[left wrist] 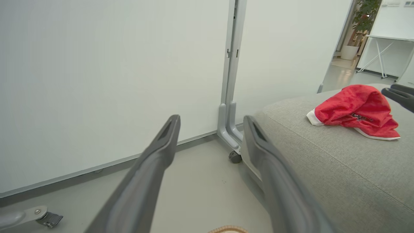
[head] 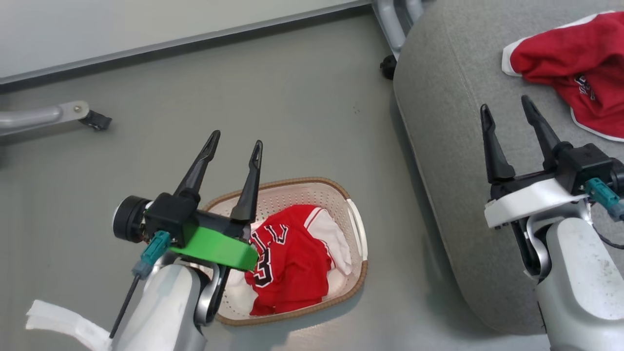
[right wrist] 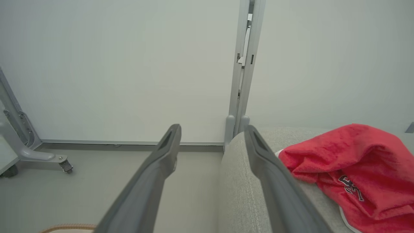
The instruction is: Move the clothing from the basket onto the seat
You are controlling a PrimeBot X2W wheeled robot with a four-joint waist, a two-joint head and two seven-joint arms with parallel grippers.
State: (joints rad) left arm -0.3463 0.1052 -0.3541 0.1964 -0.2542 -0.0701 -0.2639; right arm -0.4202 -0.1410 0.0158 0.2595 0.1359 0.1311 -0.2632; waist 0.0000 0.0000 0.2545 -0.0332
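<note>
1. Left gripper [head: 237, 139]: is hanging open and empty, with its two dark fingers spread and nothing between them. It is hovering above the left end of the basket, probably because the next pick is lying right beneath it.
2. Right gripper [head: 505, 103]: is also gaping wide and carrying nothing. It is hovering over the seat, near the red shorts but apart from them.
3. Red jersey [head: 287, 263]: is lying crumpled inside the basket, with its black-and-white lettering and numeral facing up and its white trim bunching toward the right handle. This looks like the one item left to move.
4. Basket [head: 312, 181]: is sitting on the floor [head: 292, 97], near the seat's rounded edge but not touching it, which is keeping the carry short.
5. Red shorts [head: 575, 58]: are resting in a loose heap on the seat's top, well in from its edge. That half of the job appears done.
6. Seat [head: 448, 122]: is offering plenty of bare grey fabric between the shorts and the near edge for the jersey.
7. Caster [head: 388, 67]: is standing just beyond the seat's far corner, under a grey frame foot.
</note>
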